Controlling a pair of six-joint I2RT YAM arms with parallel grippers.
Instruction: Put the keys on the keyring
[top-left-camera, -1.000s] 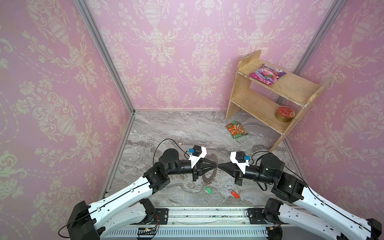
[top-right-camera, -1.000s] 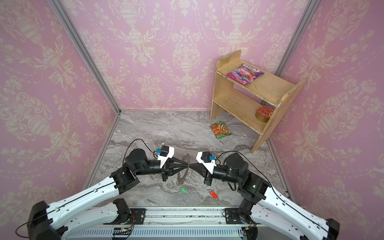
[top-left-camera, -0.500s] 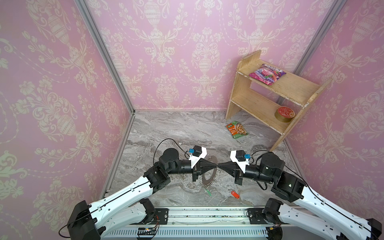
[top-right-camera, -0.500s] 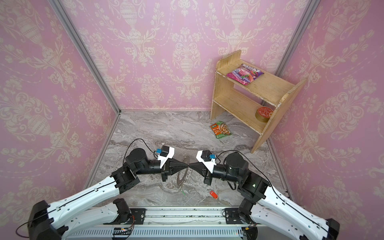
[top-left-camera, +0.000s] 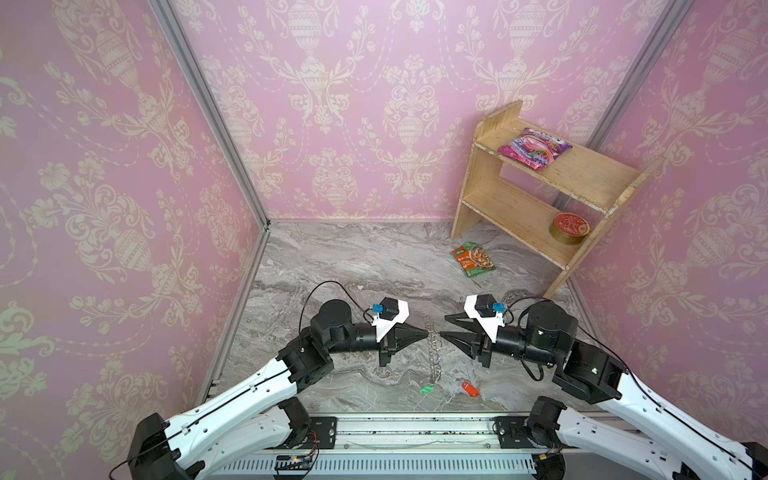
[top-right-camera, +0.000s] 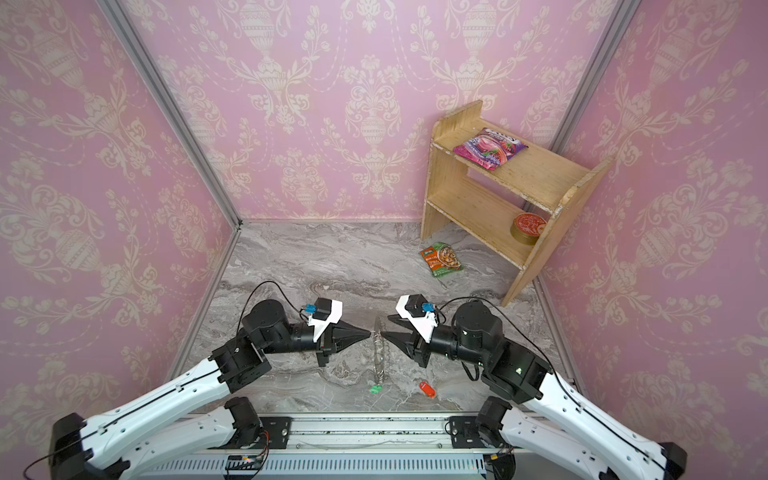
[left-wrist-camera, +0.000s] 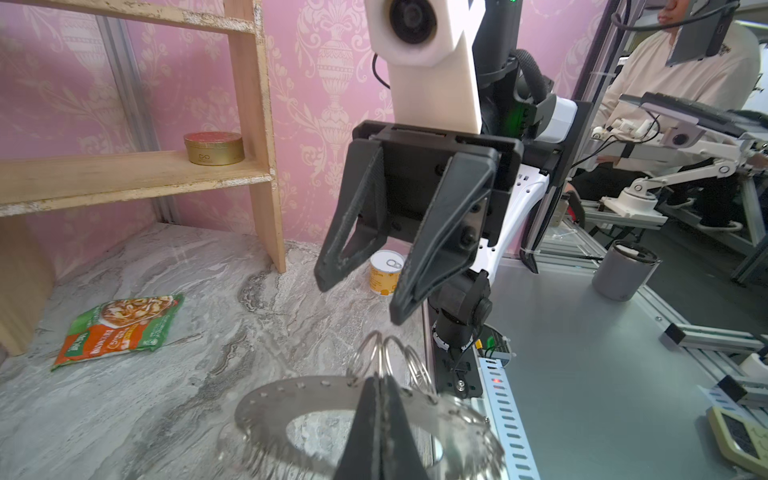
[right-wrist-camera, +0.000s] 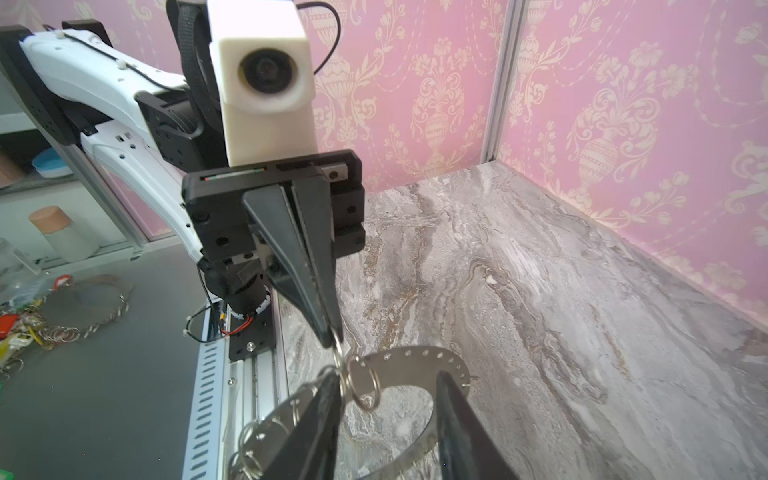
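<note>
Grey metal keyring (top-left-camera: 432, 357), edge-on between our two arms. Jaws of the left gripper (top-left-camera: 426, 333): together, clamped on its rim. Jaws of the right gripper (top-left-camera: 443, 326): apart, just short of the facing rim. The green-tagged key (top-left-camera: 427, 389) sits just under the ring; we cannot tell whether it hangs there. The red-tagged key (top-left-camera: 471, 389) lies on the tabletop (top-left-camera: 374, 266), below the right jaws.

Grey marble tabletop (top-left-camera: 353, 266), wooden shelf (top-left-camera: 511, 212) at back right, food packet (top-left-camera: 473, 259) beside it, red-tagged key (top-left-camera: 471, 389) near front
</note>
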